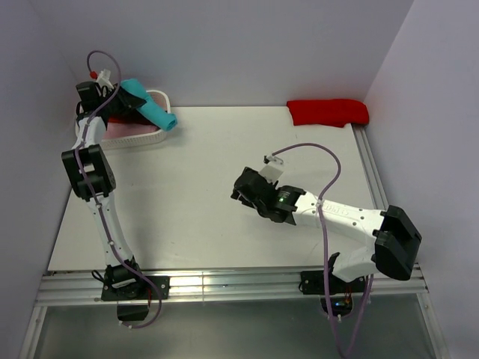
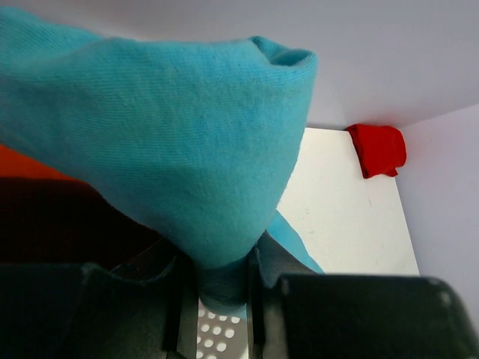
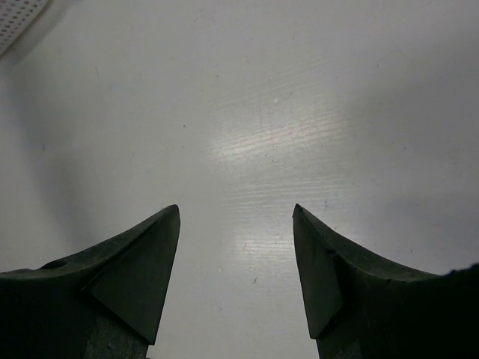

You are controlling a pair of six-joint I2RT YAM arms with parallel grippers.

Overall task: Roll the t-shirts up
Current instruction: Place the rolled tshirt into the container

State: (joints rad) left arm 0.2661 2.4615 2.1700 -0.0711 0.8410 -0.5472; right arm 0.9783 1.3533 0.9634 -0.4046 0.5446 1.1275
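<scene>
The rolled teal t-shirt (image 2: 172, 149) sits pinched between the left fingers (image 2: 150, 263).

The right gripper (image 3: 236, 209) hangs over a smooth white tabletop (image 3: 314, 90), its jaws spread wide with nothing between them. Its two dark, wedge-shaped fingers (image 3: 138, 262) rise from the bottom corners of the view, their pointed tips well apart and turned up toward the middle. The bare surface between and beyond them carries a soft bright patch of reflected light near the centre. In the top left corner, the edge of a white perforated plastic basket (image 3: 19, 15) just shows, blurred.
</scene>
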